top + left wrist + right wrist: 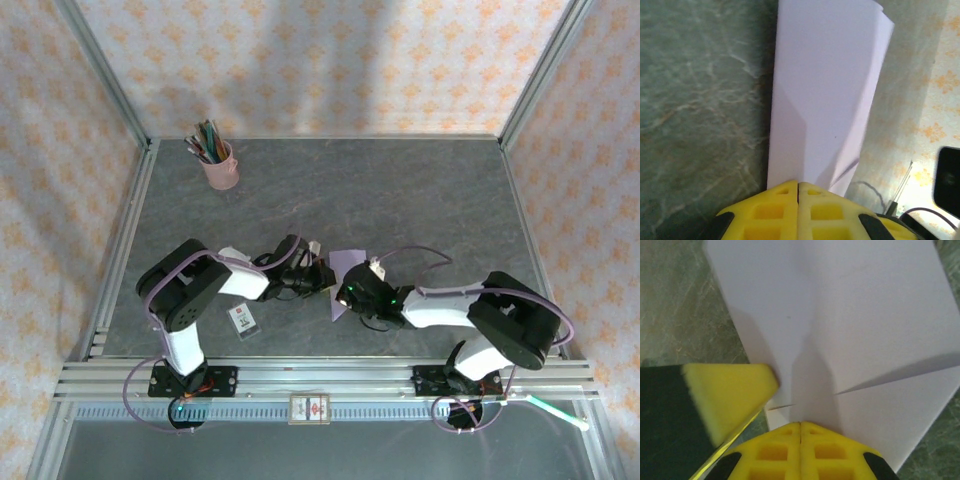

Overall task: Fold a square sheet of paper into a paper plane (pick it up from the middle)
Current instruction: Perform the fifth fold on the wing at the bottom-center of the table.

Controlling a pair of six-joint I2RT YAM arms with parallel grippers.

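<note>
**A:** Top view?
**B:** We find the left gripper (318,272) and the right gripper (343,293) meeting at the lavender sheet (350,262).
**A:** Left wrist?
**B:** We note its jaws clenched on the sheet's (825,90) near edge, with the paper running ahead of them.
**A:** Right wrist?
**B:** Its jaws are likewise clamped on the sheet (860,315), which spreads ahead.

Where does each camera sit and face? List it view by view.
Top: above and behind the bases, facing down at the table; both arms, left tool and right tool meeting at the purple paper.
Left wrist: on the left arm, facing along its shut fingers pinching the paper.
Right wrist: likewise on the right arm.
All share the paper.
</note>
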